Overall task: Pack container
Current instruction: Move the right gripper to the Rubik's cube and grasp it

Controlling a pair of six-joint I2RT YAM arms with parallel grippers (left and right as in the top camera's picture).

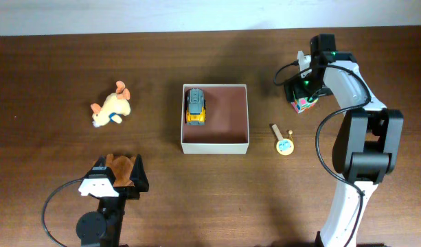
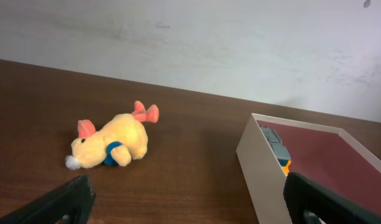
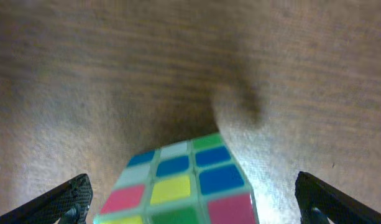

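Right tool (image 3: pixel 196 200) wide over colour cube (image 3: pixel 181 186) — overhead, merely its corner.

A dark brown wooden desk (image 1: pixel 59 62) fills nearly everything I can see, its grain running lengthwise in fine streaks. Along its far edge stands a plain off-white wall (image 2: pixel 190 43), matte, with a few faint scuffs and grey smudges. The light is soft and even and seems to come from above, leaving only blurred, shallow shadows on the wood. Up close, near the right end, the desk surface shows a pale washed-out sheen.
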